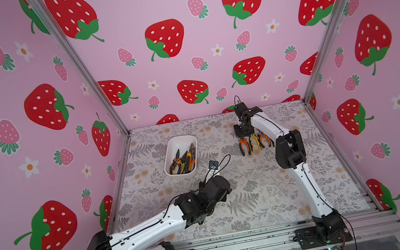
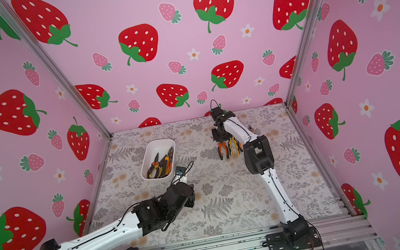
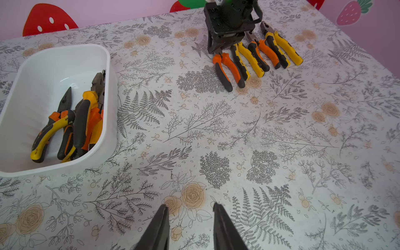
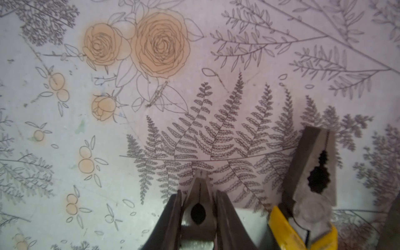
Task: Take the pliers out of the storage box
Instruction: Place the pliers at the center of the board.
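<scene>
**Letting go next to a crowded row**

The right gripper (image 4: 198,194) is closed on the head of an orange plier (image 3: 229,67), whose handles lie on the table (image 3: 216,140) at the end of a row (image 3: 266,54) of three others already set out. The left gripper (image 3: 190,207) hangs open and empty over bare table, near the box (image 3: 110,108) but outside it. Several pliers (image 3: 75,123) are left in the box, piled against one wall and crossing one another.

Risks at the row:
- The yellow plier (image 4: 311,173) lies just beside the held one. Fingers spreading wide, or drifting sideways as they rise, could knock it and skew the row.
- If the grip lets go unevenly, the head may cling to one finger and the orange plier could be dragged or flipped as the arm lifts.

Risks at the box:
- The handles in the pile overlap, so pulling one plier may hook a second, which could drop back or fall onto the table.
- The box looks light. A finger catching its wall, or a plier snagging the rim, could slide or tip it.
- The dark heads are narrow, and a grip near the tip could let a plier swing and slip.
</scene>
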Action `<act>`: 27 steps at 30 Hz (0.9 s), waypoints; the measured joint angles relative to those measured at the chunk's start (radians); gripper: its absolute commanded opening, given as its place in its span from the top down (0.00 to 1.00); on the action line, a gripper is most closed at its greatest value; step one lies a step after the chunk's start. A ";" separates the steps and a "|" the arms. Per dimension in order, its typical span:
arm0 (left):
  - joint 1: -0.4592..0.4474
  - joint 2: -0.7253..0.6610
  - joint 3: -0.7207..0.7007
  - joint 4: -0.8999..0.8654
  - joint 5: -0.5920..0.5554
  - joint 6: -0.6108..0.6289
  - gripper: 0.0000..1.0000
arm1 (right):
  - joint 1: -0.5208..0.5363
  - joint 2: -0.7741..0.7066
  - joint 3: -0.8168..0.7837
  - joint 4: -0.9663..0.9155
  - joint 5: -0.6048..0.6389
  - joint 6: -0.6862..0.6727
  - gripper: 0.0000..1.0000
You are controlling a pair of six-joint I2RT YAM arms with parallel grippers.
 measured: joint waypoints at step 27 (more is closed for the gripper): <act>0.016 0.000 -0.001 0.000 0.009 0.000 0.64 | -0.002 0.000 0.005 0.035 0.028 0.000 0.71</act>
